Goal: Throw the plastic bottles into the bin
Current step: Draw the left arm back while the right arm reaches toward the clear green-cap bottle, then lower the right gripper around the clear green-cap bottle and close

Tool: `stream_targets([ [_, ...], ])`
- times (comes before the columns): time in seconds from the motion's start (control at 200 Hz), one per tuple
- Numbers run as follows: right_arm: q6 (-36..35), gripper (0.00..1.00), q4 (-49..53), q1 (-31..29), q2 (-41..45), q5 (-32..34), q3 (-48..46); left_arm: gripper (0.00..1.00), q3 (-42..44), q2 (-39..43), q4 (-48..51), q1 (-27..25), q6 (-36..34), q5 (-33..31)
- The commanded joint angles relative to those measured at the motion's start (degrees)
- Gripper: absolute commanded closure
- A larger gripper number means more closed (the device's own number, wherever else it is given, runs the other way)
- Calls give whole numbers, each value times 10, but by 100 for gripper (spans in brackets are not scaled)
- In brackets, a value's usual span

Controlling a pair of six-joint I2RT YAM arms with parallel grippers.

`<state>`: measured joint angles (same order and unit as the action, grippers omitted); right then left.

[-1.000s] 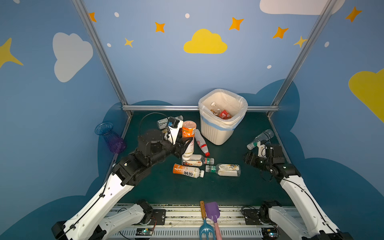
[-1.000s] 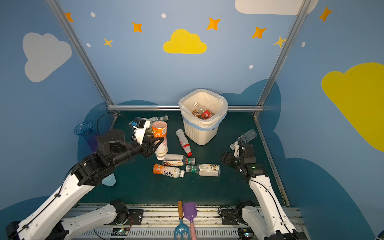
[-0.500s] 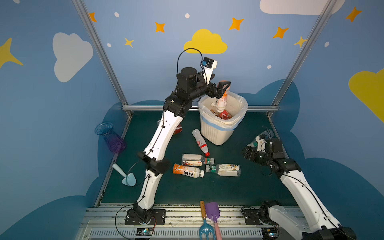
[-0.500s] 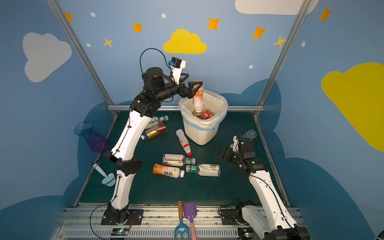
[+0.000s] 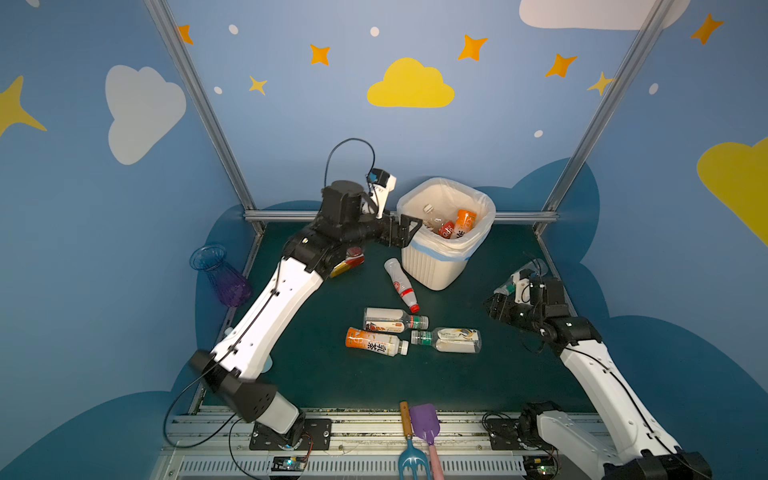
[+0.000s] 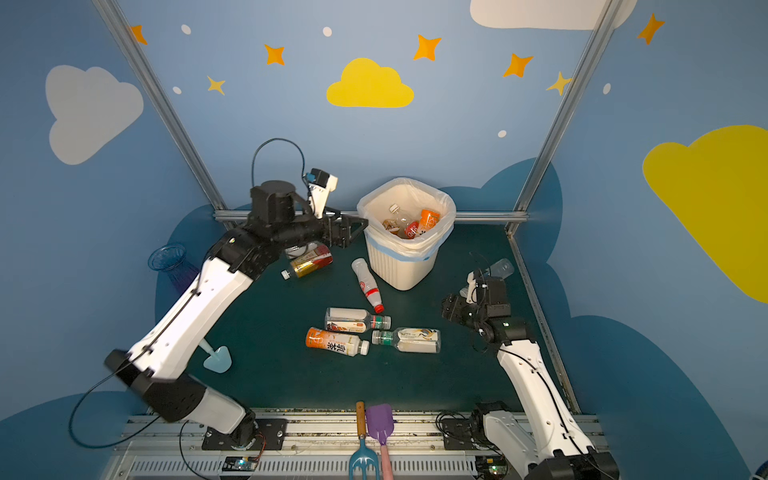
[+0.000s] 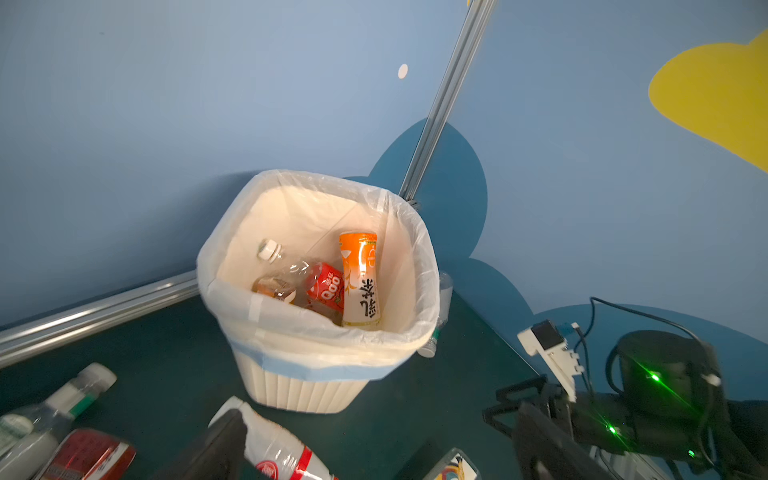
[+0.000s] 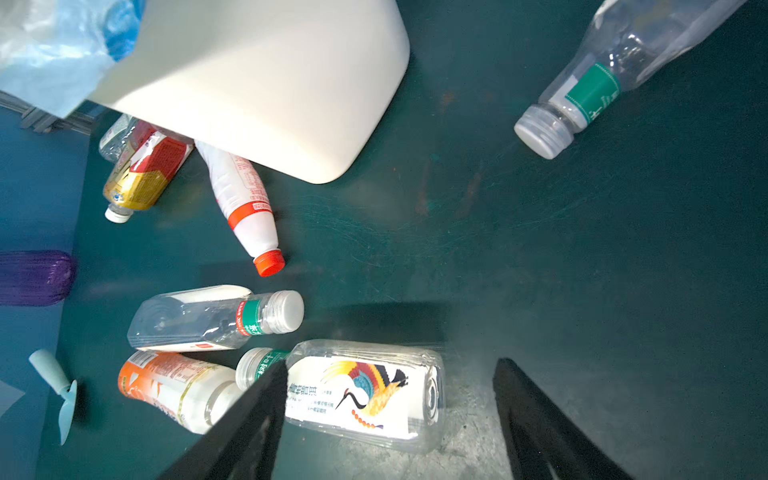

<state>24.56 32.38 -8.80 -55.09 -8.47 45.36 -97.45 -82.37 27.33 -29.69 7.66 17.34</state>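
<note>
The left arm [image 5: 282,299] stretches out level. The left gripper [image 5: 409,229] sits at 9 o'clock of the bin [image 5: 432,272], by its rim, jaws apart and empty. 3 bottles [image 5: 464,220] lie inside it, 4 more on the mat [image 5: 457,386] at 7 o'clock. The right gripper [image 5: 494,305] hangs low at 5 o'clock, jaws apart and empty, with bare mat ahead.

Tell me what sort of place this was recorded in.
Probably a staged robot test booth, not a real room: blue panel walls with painted clouds, aluminium posts, and two arms bolted to a front rail.
</note>
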Motion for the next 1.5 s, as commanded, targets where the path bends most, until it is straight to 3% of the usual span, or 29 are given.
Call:
stream_targets([
  [0.0, 10, 21, 4, 9, 4, 39, -14, 0, 134, 52, 2, 5, 58, -48],
  [0.215, 17, 18, 15, 56, -2, 86, 8, 0, 371, 180, 32, 6, 143, -75],
  [0.471, 6, 11, -11, 181, -86, 50, 67, 0, 478, 260, 70, 20, 173, -89],
  [0.756, 67, 6, -46, 275, -257, -38, 171, 0, 513, 293, 52, 50, 164, -61],
  [1.071, 93, 6, -62, 286, -390, -89, 263, 0, 525, 324, 50, 61, 164, -56],
  [1.492, 97, 6, -19, 279, -491, -40, 351, 0, 524, 337, 49, 66, 161, -56],
])
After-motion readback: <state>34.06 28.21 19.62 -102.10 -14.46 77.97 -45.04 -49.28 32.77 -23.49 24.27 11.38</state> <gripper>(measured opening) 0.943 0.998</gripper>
